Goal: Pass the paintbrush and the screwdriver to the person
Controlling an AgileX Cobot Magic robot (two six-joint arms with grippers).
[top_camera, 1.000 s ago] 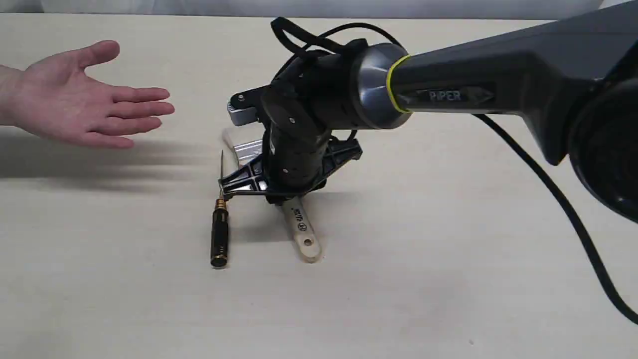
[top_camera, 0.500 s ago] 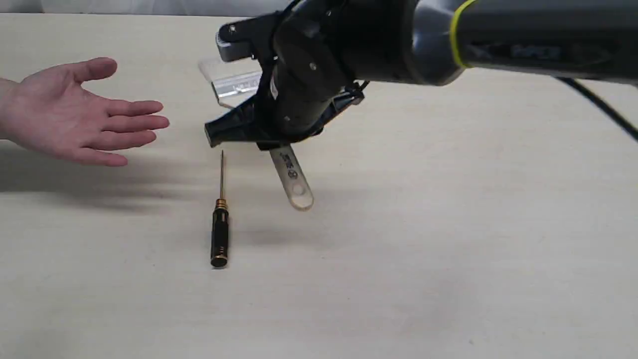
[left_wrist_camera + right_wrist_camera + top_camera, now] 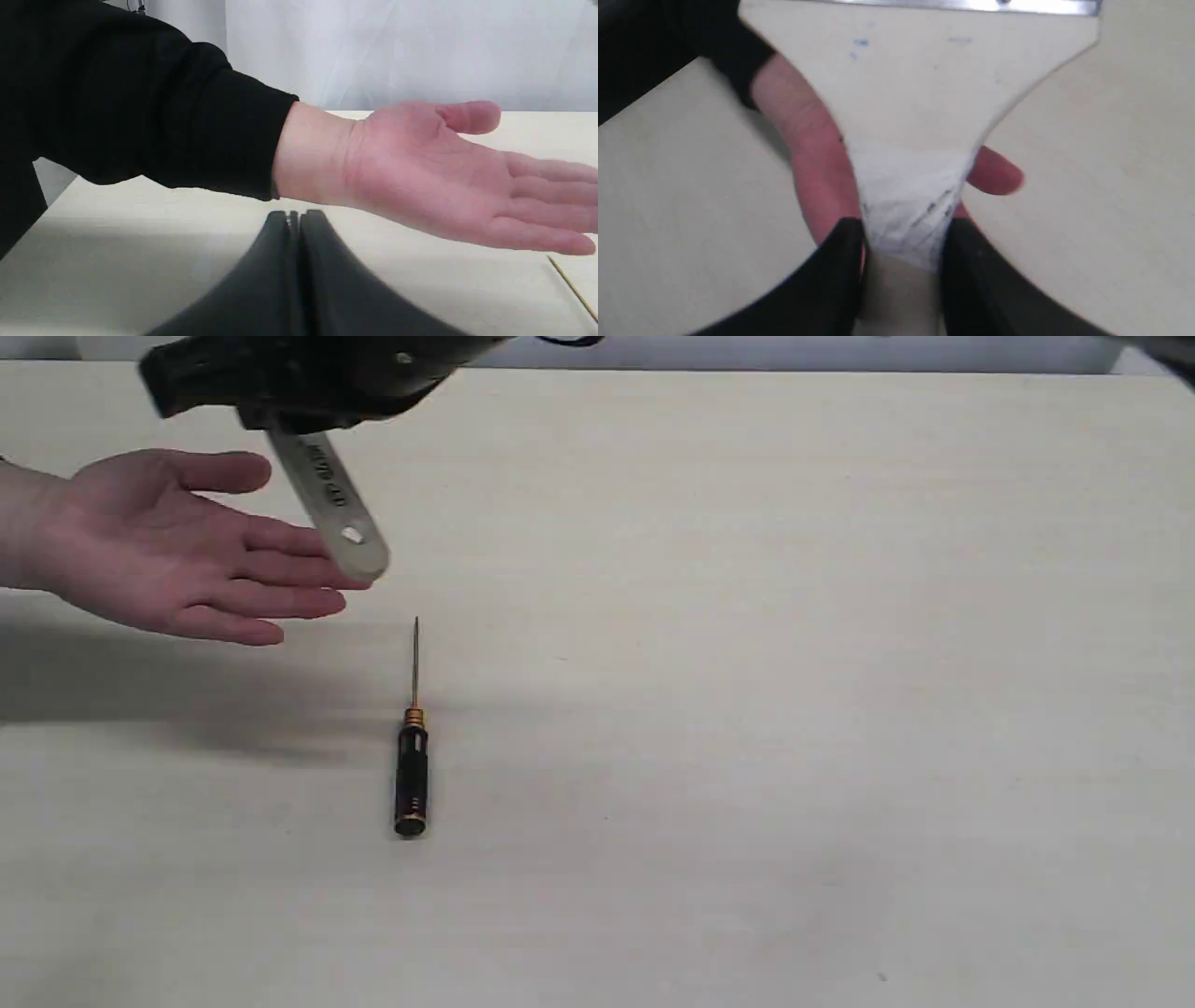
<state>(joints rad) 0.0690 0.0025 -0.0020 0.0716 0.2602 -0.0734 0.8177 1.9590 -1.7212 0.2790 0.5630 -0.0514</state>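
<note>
Paintbrush [image 3: 331, 499] over person's hand [image 3: 159, 546]; screwdriver [image 3: 412, 782] nearby, apart.

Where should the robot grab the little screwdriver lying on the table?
Probably take the screwdriver by its black handle, coming straight down from above. It lies flat on the table, and the handle is its thickest part; the shaft is very thin.
</note>
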